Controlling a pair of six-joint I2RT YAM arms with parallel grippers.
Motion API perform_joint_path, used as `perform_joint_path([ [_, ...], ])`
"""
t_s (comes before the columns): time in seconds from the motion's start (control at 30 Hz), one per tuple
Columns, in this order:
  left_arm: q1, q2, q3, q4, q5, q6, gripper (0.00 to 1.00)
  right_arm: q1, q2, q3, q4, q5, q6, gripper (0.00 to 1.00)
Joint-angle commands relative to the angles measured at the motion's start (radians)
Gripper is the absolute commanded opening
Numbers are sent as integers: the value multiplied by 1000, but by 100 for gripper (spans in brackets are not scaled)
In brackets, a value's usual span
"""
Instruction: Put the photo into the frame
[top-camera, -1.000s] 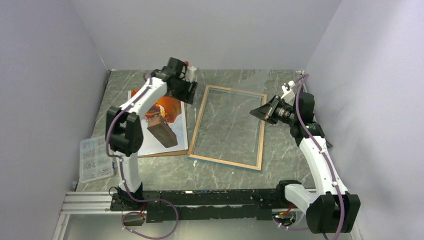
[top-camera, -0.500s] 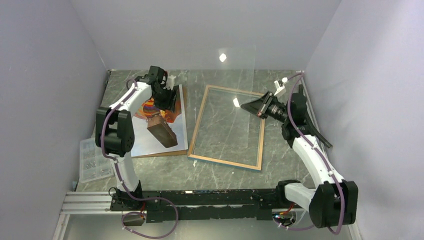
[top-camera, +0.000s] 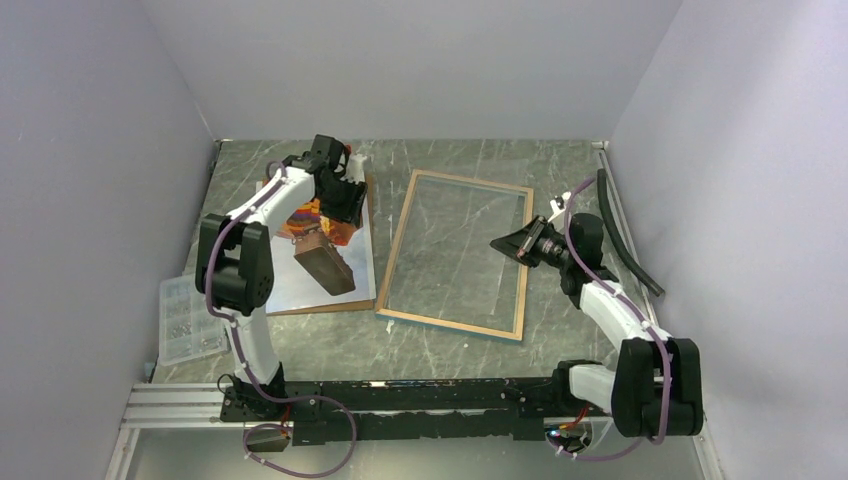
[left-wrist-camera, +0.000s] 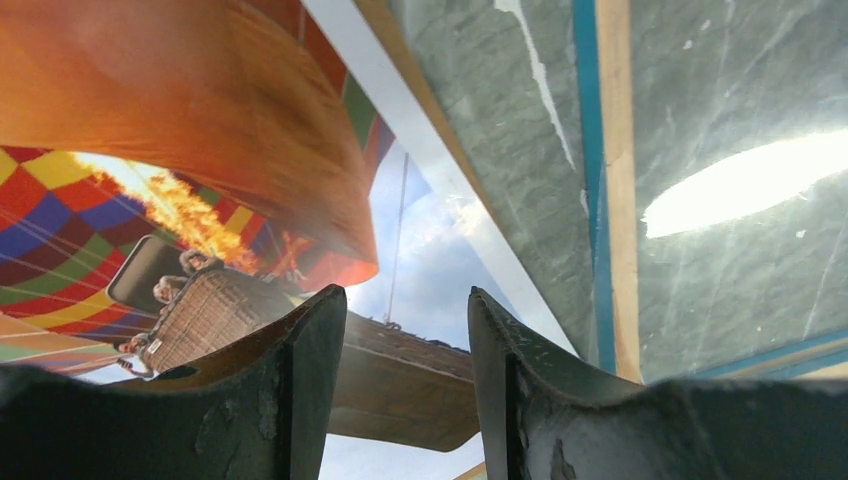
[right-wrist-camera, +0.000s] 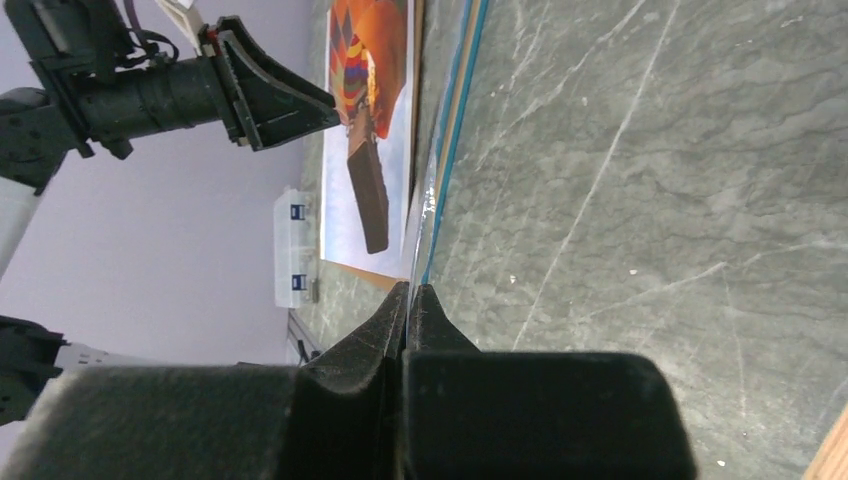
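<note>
The photo (top-camera: 312, 285) is a thin paper print: light, floppy, easily creased and lying flat. I judge it is best lifted by an edge or corner, probably on the long side facing the frame, and carried low so it does not sag. It rests picture-up on a brown panel (top-camera: 322, 308) on the bench (top-camera: 450, 158), just beside the frame (top-camera: 452, 324) at its 9 o'clock. The left gripper (top-camera: 347, 203) hangs low over the photo's 1 o'clock corner, fingers parted with nothing between them. The right gripper (top-camera: 500, 243), fingers pressed together on the edge of a thin clear sheet, sits above the frame's 3 o'clock rail, whose glass is fragile.
</note>
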Motion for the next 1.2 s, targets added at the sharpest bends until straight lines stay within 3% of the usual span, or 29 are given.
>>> perform_joint_path([
  [0.0, -47, -20, 25, 25, -6, 19, 54, -7, 23, 36, -17, 16, -94, 0],
  [0.27, -102, 49, 80, 45, -26, 27, 54, -49, 68, 62, -105, 43, -189, 0],
  [0.73, -178, 155, 107, 80, -62, 33, 51, -76, 150, 92, -176, -4, -207, 0],
  [1.17, -190, 168, 78, 111, -72, 33, 50, -81, 199, 49, -110, -6, -166, 0],
])
